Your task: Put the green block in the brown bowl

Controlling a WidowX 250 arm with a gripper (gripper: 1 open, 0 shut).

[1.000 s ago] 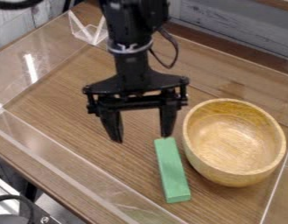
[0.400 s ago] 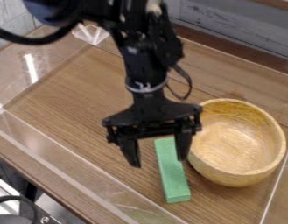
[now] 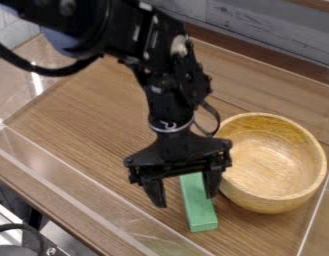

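Note:
The green block is a long flat bright green bar lying on the wooden table just left of the brown bowl, a round light-wood bowl with a thick rim and nothing in it. My gripper hangs straight down over the block's far half, open. One black finger stands left of the bar and the other sits on its right side, between block and bowl. The block's far end is hidden behind the gripper. I cannot tell whether the fingers touch the block.
A clear plastic wall rings the wooden tabletop, running along its front and left edges. The black arm rises to the upper left.
The gripper has come down and shifted right and toward the camera, from above the table left of the block to astride it. It stayed open. Block and bowl have not moved.

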